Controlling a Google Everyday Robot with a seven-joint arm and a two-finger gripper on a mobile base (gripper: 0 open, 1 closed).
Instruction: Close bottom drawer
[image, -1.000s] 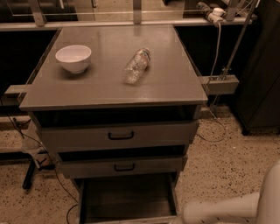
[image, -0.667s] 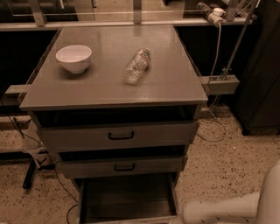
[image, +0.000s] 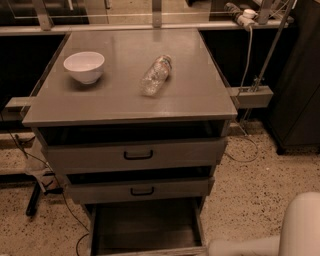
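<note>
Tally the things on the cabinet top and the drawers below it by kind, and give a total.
Drawers: 3, namely top drawer, middle drawer, and bottom drawer, which is pulled furthest out
Bowl, white: 1
Bottle, clear plastic, lying on its side: 1
Total: 5
The gripper is out of view; only the white arm shows at lower right.

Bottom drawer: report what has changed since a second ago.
Nothing visibly changed. The bottom drawer stays pulled out, the white arm stays at lower right beside it; the gripper is not in view. White bowl and plastic bottle unmoved.
</note>
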